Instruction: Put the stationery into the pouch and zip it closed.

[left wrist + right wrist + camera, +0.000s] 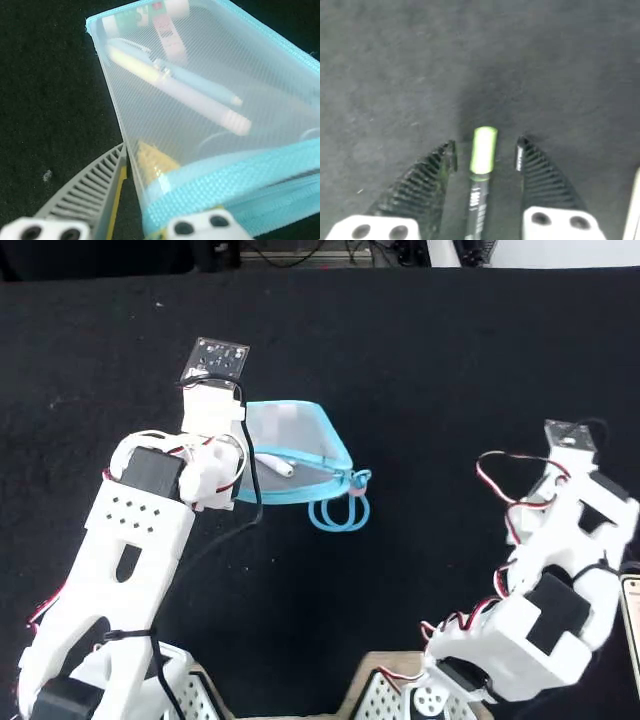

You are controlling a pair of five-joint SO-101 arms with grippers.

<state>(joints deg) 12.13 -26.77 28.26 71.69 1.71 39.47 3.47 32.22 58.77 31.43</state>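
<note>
Pen [481,180], green-capped, likely stiff, is being straddled by right gripper's [485,146] parted jaws; limp turquoise mesh pouch [200,100] is being clamped by left gripper [131,150].

Tabletop [450,360]: black cloth, matt, with a fine felt-like nap and a few pale lint specks. Pouch [270,85]: translucent plastic sheet with fine diagonal ribbing and a soft sheen. Woven tape [225,185] along the pouch's zip edge: turquoise cloth, matt, weave visible. Stationery [195,97] inside the pouch: smooth plastic barrels, seen through the wall. Left gripper [136,160], at the pouch's edge: grey matt plastic, ribbed, with a white plastic base. Right gripper [485,146], well apart from the pouch: black matt plastic with ribbed inner faces and a white base. Pen [479,185] within that gripper: smooth black barrel with a slight gloss and a green end. Arm shells [130,530]: white matt plastic.
</note>
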